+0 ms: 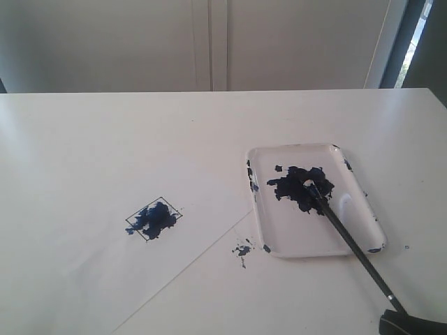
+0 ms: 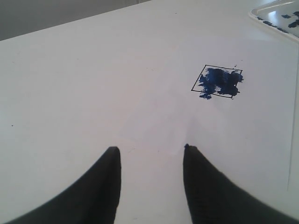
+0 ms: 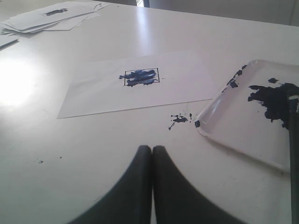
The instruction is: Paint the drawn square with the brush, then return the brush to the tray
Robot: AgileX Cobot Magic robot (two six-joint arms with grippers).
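The drawn square [image 1: 154, 218] [image 2: 217, 82] [image 3: 141, 77] on the white paper sheet [image 1: 105, 272] is smeared dark blue inside. The white tray [image 1: 293, 230] [image 3: 238, 121] stands to its right. The brush [image 1: 346, 234] [image 3: 293, 158] lies with its tip in the tray's dark paint blob, and its black handle slants out over the near right rim. My right gripper [image 1: 391, 323] [image 3: 152, 147] is shut and empty, just past the handle's end, with the brush off to its side. My left gripper [image 2: 150, 147] hangs open over the paper, short of the square, and is out of the exterior view.
A small blue paint splatter [image 1: 242, 249] [image 3: 179, 119] marks the table between the paper's edge and the tray. A pile of other paper sheets [image 3: 51, 16] lies far off in the right wrist view. The table's far edge meets a pale wall.
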